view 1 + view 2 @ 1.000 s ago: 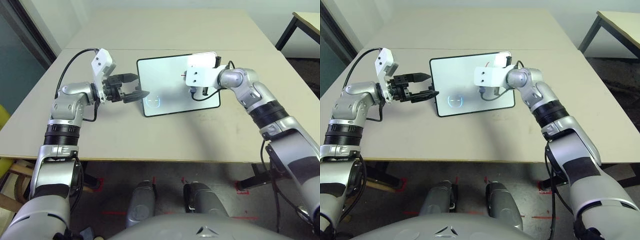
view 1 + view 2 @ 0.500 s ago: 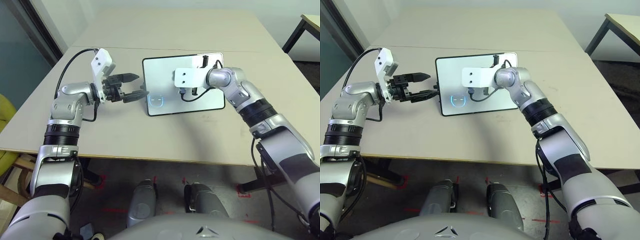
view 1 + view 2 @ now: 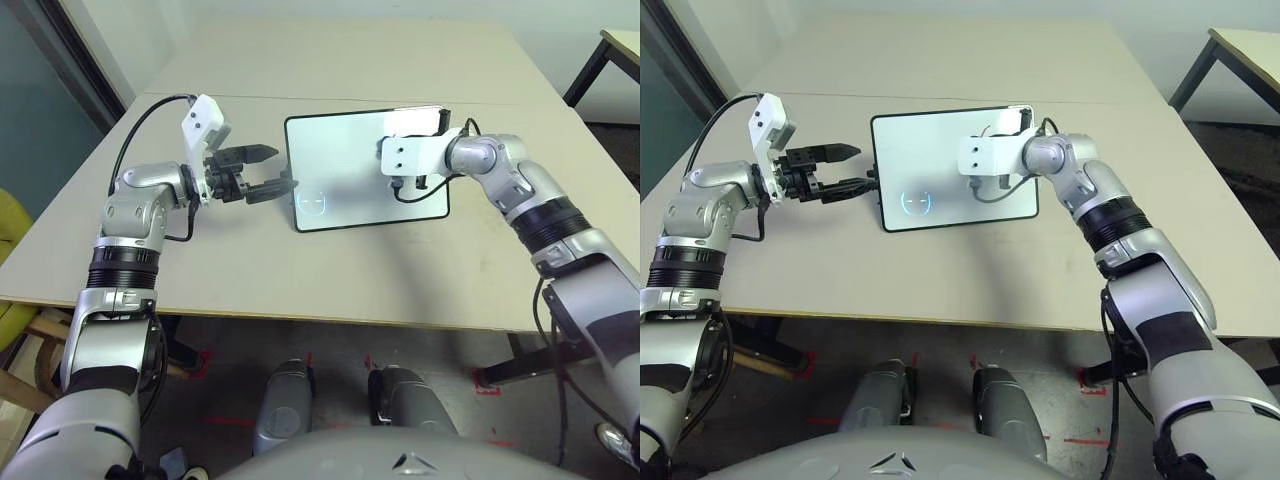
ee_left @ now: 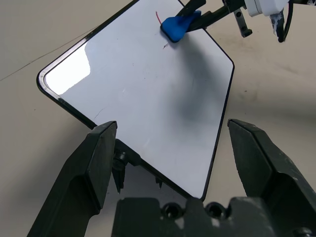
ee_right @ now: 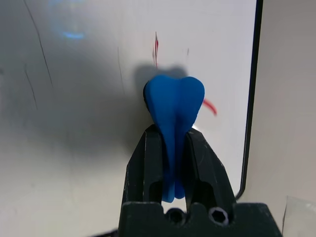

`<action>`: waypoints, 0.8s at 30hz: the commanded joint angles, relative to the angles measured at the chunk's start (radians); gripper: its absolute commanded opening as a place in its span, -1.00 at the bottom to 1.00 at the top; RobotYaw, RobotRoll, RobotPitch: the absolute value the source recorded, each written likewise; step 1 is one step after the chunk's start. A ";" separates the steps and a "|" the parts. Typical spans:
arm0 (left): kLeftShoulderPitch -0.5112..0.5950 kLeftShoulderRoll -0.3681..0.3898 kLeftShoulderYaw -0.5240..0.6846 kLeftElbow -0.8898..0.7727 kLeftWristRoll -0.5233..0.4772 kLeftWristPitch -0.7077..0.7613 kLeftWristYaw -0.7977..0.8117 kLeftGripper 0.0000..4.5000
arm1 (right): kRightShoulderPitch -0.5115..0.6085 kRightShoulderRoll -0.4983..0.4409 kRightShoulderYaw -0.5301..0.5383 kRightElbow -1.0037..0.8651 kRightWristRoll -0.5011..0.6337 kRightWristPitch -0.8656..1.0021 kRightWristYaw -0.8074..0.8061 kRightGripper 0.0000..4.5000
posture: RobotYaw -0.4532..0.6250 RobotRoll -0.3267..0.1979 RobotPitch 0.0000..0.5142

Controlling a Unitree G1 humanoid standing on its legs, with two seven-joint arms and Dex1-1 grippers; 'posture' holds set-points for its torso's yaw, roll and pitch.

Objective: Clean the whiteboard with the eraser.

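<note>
Beige matte table (image 3: 300, 270), seam line across its far half; second table corner at far right.

Whiteboard (image 3: 350, 170): glossy white rectangle, thin black frame, rounded corners, flat on the table at centre. Long axis runs left to right, slightly skewed. Small bluish ring of reflected light near its near-left corner. Faint red marks (image 5: 156, 45) by the right edge.

Eraser (image 5: 174, 106): bright blue block, pinched down the middle, soft-looking. Pressed on the board's right part near the far-right corner; long axis lies along the fingers holding it.

Right gripper (image 5: 174, 143): black fingers clamped on the eraser, over the board's right part.

Left gripper (image 4: 173, 148): fingers spread apart, nothing between them, just left of the board's left edge, pointing right at it.

Change: half a second ago the right gripper was nearer the board's middle; it now sits farther right. Left gripper unchanged.
</note>
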 commanded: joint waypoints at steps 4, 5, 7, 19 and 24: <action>-0.011 0.004 -0.004 0.004 -0.005 -0.007 -0.006 1.00 | 0.006 -0.042 -0.005 0.071 -0.012 -0.002 -0.013 -0.84 | 0.21 0.25 -0.80; -0.012 0.004 -0.004 0.004 -0.006 -0.007 -0.006 1.00 | 0.005 -0.044 -0.006 0.074 -0.012 -0.003 -0.014 -0.84 | 0.21 0.25 -0.80; -0.013 0.004 -0.004 0.004 -0.006 -0.007 -0.007 1.00 | 0.003 -0.044 -0.006 0.077 -0.012 -0.004 -0.015 -0.84 | 0.21 0.25 -0.80; -0.012 0.007 -0.002 0.004 -0.007 -0.010 -0.006 1.00 | 0.009 0.028 0.028 0.023 -0.018 -0.006 -0.001 -0.84 | 0.23 0.25 -0.82; -0.012 0.009 -0.001 0.004 -0.006 -0.011 -0.005 1.00 | 0.011 0.074 0.039 -0.008 -0.029 -0.005 0.009 -0.84 | 0.23 0.25 -0.82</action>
